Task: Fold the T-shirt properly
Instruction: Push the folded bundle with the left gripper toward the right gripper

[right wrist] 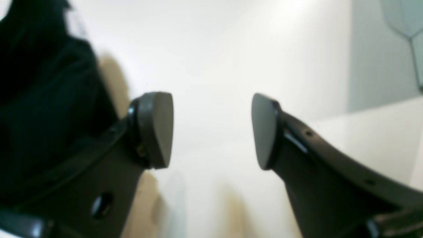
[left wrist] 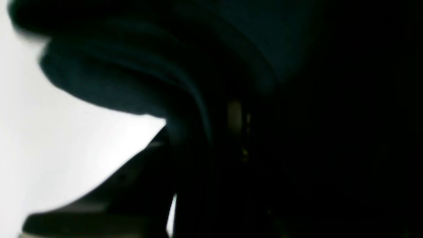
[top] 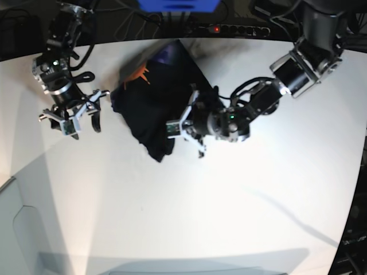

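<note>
Base view: left claw (top: 179, 133) pinches the crumpled black cloth T-shirt (top: 157, 94) at its 4 o'clock edge; right claw (top: 80, 114) stands spread over the white counter (top: 189, 212).

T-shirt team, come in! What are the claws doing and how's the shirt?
Left claw clamped on T-shirt edge. Right claw open, empty, beside the shirt. Shirt bunched on white table, not folded yet. Nothing in the way.
</note>
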Controlling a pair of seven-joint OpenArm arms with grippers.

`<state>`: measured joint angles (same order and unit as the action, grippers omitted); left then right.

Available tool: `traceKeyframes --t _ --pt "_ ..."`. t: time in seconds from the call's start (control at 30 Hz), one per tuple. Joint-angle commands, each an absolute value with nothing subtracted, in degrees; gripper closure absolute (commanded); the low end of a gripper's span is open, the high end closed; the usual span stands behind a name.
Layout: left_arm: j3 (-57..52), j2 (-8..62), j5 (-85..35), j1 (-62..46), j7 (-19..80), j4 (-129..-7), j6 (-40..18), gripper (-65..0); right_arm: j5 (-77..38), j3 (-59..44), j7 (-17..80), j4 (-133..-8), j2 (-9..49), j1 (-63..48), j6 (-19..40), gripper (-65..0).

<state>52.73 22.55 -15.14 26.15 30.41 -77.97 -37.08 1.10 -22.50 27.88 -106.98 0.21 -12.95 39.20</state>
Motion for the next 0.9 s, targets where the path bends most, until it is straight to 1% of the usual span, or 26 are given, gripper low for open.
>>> traceKeyframes --t 0.0,0.07,0.3,0.37,0.47,0.5,0.57,0.6,0.63,0.7,0.87 --pt "52.79 21.14 -13.14 27.74 30.64 -77.32 -38.29 0.0 0.04 -23.25 26.15 -108.00 0.66 -12.44 40.00 -37.7" --pt "52.53 18.68 -9.10 28.00 30.55 -75.82 -39.87 0.0 0.04 -24.22 26.15 -108.18 0.22 -13.67 40.00 -37.7" --pt "52.79 12.70 1.19 29.41 30.55 -74.95 -40.00 -1.0 0.04 -27.30 26.15 -108.26 -0.40 -14.29 40.00 -37.7" --pt "52.70 11.74 3.47 29.49 30.55 -74.95 -40.00 -6.5 0.04 -28.09 26.15 -108.35 -0.48 -14.73 40.00 -37.7" --pt "52.70 11.47 6.64 29.58 30.29 -75.03 -40.00 -22.4 0.04 -28.18 26.15 -108.35 -0.48 -14.90 40.00 -37.7" --pt "52.70 11.47 7.16 29.58 30.20 -75.30 -40.00 -28.8 0.04 -28.18 26.15 -108.35 -0.48 -14.99 40.00 -37.7" --pt "52.35 11.56 7.52 29.58 30.11 -75.47 -40.00 -39.1 0.04 -28.18 26.15 -108.35 -0.48 -14.90 40.00 -37.7" --pt "52.26 11.82 7.52 29.85 30.11 -75.65 -40.00 -42.9 0.04 -28.00 26.15 -108.35 -0.48 -14.90 40.00 -37.7" --pt "52.18 12.09 7.52 30.73 30.11 -76.18 -40.00 -45.6 0.04 -27.91 26.15 -108.35 -0.48 -14.90 40.00 -37.7" --pt "50.07 12.97 7.25 31.34 30.46 -77.76 -40.00 -48.6 0.04 -27.82 26.15 -108.35 -0.48 -14.90 40.00 -37.7" --pt "40.22 13.58 7.08 31.16 30.55 -84.00 -40.00 -48.6 -0.04 -27.74 26.15 -108.18 -0.57 -14.81 40.00 -37.7"
